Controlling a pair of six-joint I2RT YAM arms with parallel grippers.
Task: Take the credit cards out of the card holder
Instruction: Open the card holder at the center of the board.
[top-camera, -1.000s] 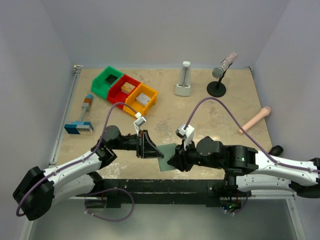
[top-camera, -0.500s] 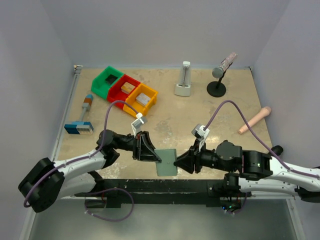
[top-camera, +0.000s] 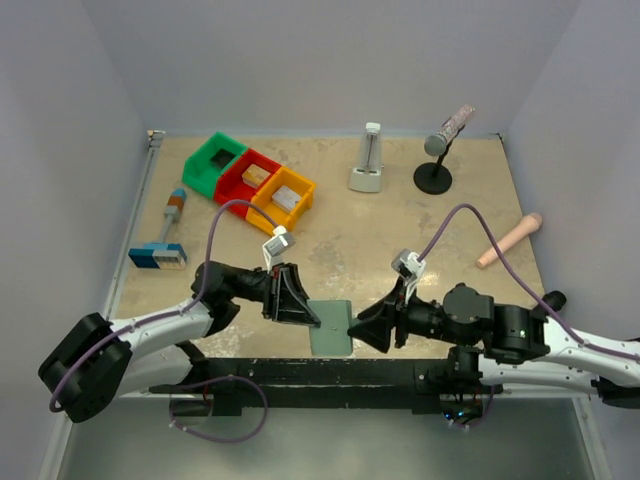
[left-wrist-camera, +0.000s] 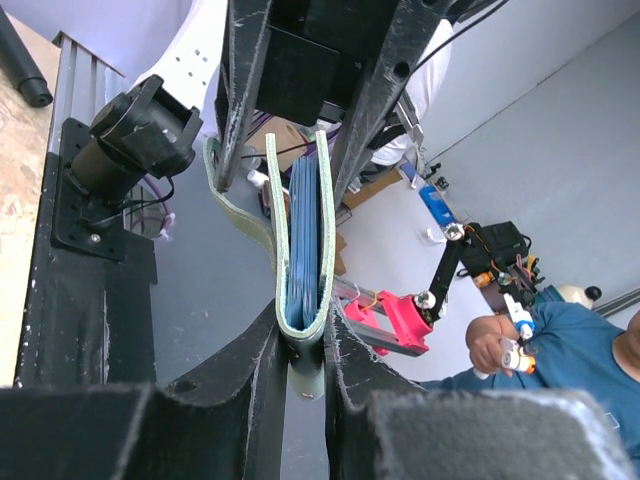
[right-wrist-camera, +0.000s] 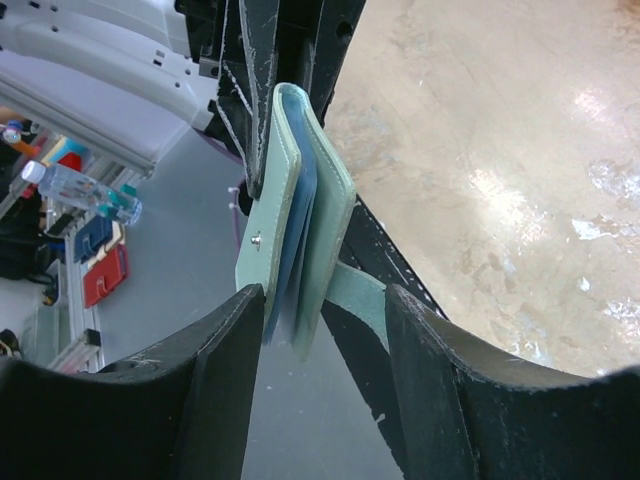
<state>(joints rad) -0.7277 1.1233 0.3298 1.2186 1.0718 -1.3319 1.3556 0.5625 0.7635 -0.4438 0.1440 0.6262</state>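
Note:
The card holder (top-camera: 332, 330) is a folded light teal wallet hanging over the table's near edge. My left gripper (top-camera: 310, 315) is shut on it at the fold; in the left wrist view the fold (left-wrist-camera: 300, 315) sits pinched between the two black fingers (left-wrist-camera: 230, 390). Thin blue edges of the credit cards (right-wrist-camera: 293, 262) show between its two panels, also seen edge-on as cards (left-wrist-camera: 303, 220). My right gripper (right-wrist-camera: 320, 345) stands open astride the holder's free edge (right-wrist-camera: 322, 230), one finger (right-wrist-camera: 215, 370) close by the snap panel, the other apart. In the top view the right gripper (top-camera: 355, 328) is at the holder's right side.
Green (top-camera: 213, 165), red (top-camera: 250, 178) and orange (top-camera: 283, 197) bins stand at the back left. A blue-and-white block with a handle (top-camera: 160, 252) lies at the left. A white stand (top-camera: 367, 162), a microphone on a base (top-camera: 440, 150) and a beige cylinder (top-camera: 510, 240) occupy the back and right.
The right gripper's jaws have widened and that arm has drawn back to the right. The left gripper has carried the holder slightly down toward the table's near edge.

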